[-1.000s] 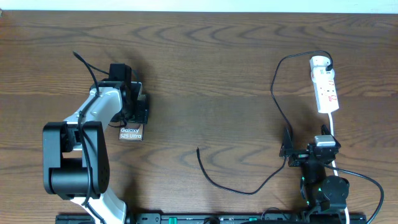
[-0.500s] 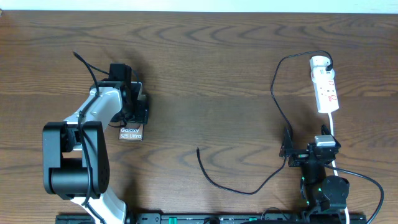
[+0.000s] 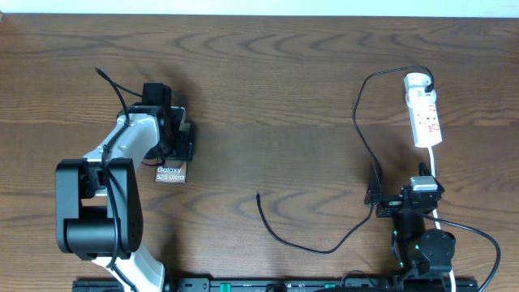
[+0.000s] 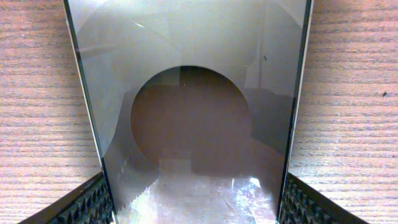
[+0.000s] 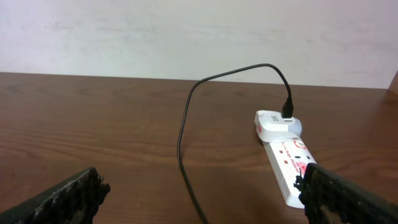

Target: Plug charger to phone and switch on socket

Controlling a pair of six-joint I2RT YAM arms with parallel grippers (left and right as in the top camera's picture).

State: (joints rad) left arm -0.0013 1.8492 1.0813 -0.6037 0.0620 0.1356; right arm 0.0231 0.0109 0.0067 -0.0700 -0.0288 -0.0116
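Note:
The phone lies flat at the left, its white lettering end towards the front. My left gripper is shut on its far part; in the left wrist view the glossy phone fills the gap between both fingers. The charger cable runs from its loose plug tip at mid table up to the far end of the white socket strip. In the right wrist view the cable enters a white block on the strip. My right gripper is open and empty, in front of the strip.
The strip's white cord runs towards the front right, past my right arm. The left arm's own black cable loops behind it. A pale wall stands beyond the table's far edge.

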